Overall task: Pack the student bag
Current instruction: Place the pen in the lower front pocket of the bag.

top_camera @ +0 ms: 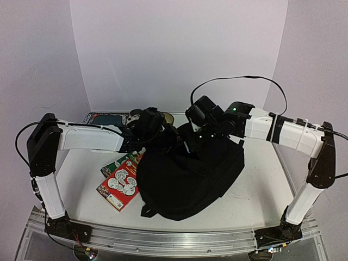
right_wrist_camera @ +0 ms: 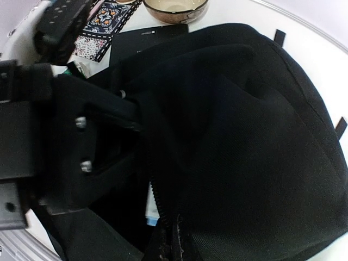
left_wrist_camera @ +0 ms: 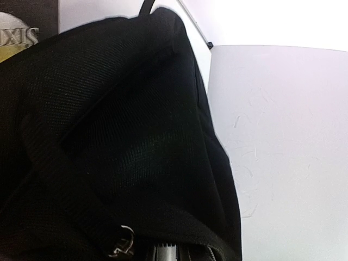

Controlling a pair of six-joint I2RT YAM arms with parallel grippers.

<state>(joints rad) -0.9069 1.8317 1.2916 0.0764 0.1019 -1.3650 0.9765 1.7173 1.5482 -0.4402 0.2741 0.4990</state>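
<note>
black woven fabric of the student bag (left_wrist_camera: 136,152) is filling the left wrist view, pressed almost against the lens, with a metal zip pull (left_wrist_camera: 120,244) dangling at 6 o'clock. from above, the bag is lying in the middle of the tabletop (top_camera: 255,185), and both arms are meeting at its 12 o'clock edge.

the left claw (top_camera: 166,138) is reaching into the folds there. the right wrist view is showing its dark fingers (right_wrist_camera: 128,111) running into the rim, yet i cannot tell whether they are pinching cloth. the right claw (top_camera: 197,137) is standing with its jaws together, and whether any fabric is caught between them is not showing.

the step in hand is probably spreading the mouth. doing it well is going to mean gripping the rim on either side of the zip teeth (right_wrist_camera: 163,217), drawing one side toward 9 o'clock and the other toward 3 o'clock evenly, and lifting slightly so the opening is gaping rather than the whole bag sliding.

the red picture books (top_camera: 122,176) are waiting at the bag's 9 o'clock, partly tucked under it. a pale edge (right_wrist_camera: 151,209) is peeking from the opening, but what it is stays unclear. a bowl (right_wrist_camera: 175,8) is being cut off at the frame's 12 o'clock.
</note>
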